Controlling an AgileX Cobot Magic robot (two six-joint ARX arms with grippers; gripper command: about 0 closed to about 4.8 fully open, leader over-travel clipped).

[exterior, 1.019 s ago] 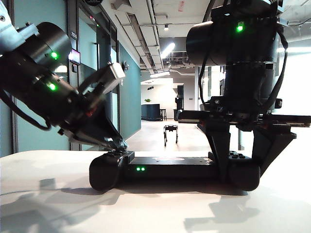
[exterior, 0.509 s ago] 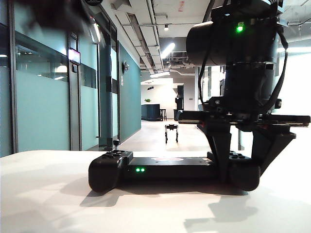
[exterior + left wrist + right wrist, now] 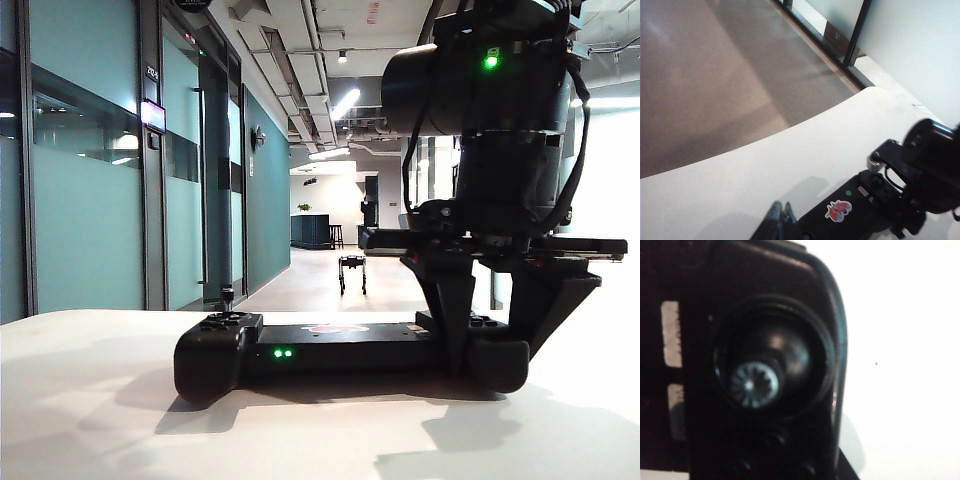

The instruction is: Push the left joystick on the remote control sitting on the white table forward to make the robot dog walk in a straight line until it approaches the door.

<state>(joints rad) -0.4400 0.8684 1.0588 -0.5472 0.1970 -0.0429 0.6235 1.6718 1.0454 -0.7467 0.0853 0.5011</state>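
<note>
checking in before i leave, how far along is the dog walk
Done: the right gripper clamps the remote control on the white table. In hand: nothing pushes; the left gripper is off the upright left joystick. Left: the robot dog stands down the corridor; whether it has neared the door is unclear.

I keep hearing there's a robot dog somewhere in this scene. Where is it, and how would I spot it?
Start at the long black remote control lying on the white table, its right end clamped by the right gripper. Look over its middle, down the hallway behind. The small black four-legged robot dog stands there on the pale floor, the only thin-legged thing in the open corridor.
</note>
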